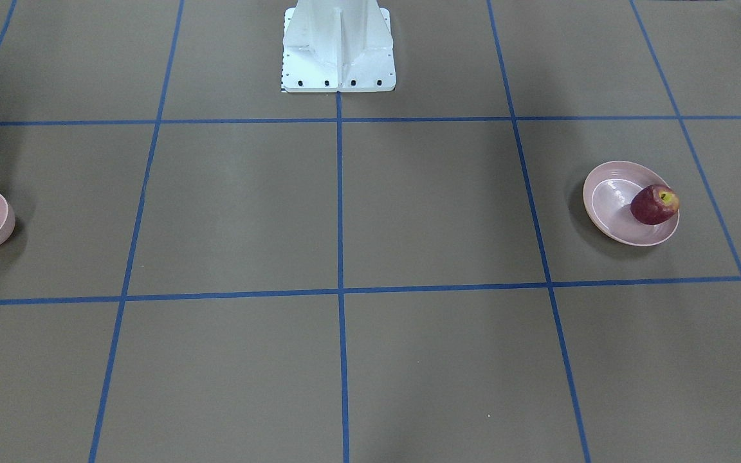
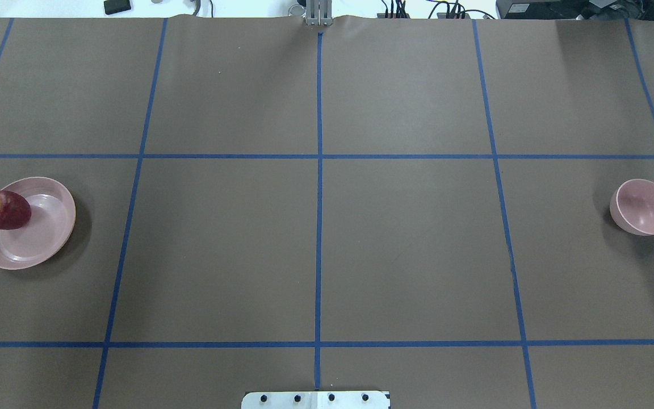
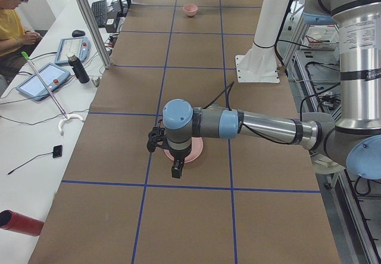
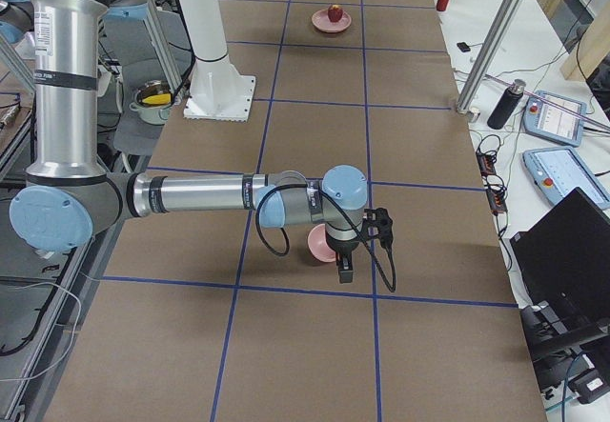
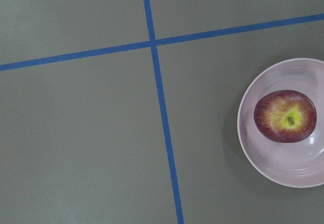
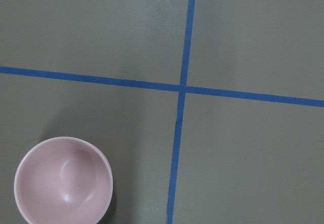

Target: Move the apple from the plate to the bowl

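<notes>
The dark red apple (image 1: 653, 204) lies on the pale pink plate (image 1: 605, 199), at its outer rim side; both show in the overhead view, apple (image 2: 4, 210) and plate (image 2: 43, 238), at the table's left end. The left wrist view looks down on the apple (image 5: 285, 116) and plate (image 5: 283, 166). The empty pink bowl (image 2: 645, 207) sits at the right end, also in the right wrist view (image 6: 63, 181). My left gripper (image 3: 177, 170) hangs above the plate; my right gripper (image 4: 344, 268) hangs above the bowl. I cannot tell whether either is open or shut.
The white robot pedestal (image 1: 338, 45) stands mid-table on the robot's side. Blue tape lines (image 2: 319, 170) grid the brown table. An operator (image 3: 12, 14), tablets and a bottle (image 3: 78, 69) are on a side bench; a laptop (image 4: 572, 251) is on the same bench.
</notes>
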Motion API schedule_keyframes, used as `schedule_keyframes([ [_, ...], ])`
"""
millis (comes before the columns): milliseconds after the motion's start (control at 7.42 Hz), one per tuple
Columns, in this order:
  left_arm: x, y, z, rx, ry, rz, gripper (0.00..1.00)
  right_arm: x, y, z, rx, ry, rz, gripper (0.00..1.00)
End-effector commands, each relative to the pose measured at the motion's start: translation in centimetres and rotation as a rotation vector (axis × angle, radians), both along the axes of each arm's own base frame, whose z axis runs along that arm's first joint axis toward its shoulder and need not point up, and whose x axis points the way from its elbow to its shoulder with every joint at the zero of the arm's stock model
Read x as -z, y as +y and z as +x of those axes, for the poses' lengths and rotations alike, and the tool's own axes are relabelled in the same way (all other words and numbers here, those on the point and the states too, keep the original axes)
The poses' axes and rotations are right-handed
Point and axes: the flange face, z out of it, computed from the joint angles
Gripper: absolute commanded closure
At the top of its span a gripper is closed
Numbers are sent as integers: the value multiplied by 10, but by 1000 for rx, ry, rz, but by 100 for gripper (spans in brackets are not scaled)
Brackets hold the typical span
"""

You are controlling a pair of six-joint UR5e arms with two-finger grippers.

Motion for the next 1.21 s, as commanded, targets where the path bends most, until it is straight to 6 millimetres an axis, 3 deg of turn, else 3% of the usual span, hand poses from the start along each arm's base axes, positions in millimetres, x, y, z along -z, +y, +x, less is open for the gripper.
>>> schedule_keyframes([
  [0,0,1,0,0,0,0,2,5,-6,-67,-24,-42,4,0],
  [270,-1,2,0,-1,0,-1,2,-33,-1,-96,-30,-81,29,0],
  [404,1,2,0,0,0,1,2,-41,4,-119,-16,-91,13,0],
  [539,0,3,0,-1,0,1,2,-46,10,-123,-7,-94,10,3],
  [809,-2,4,0,-2,0,-3,2,-63,32,-127,26,-87,-4,34],
  [943,-2,5,0,-2,0,-4,2,-69,38,-125,27,-81,-16,67],
  [1078,-2,5,0,-3,0,-3,2,-71,39,-126,29,-80,-19,72],
])
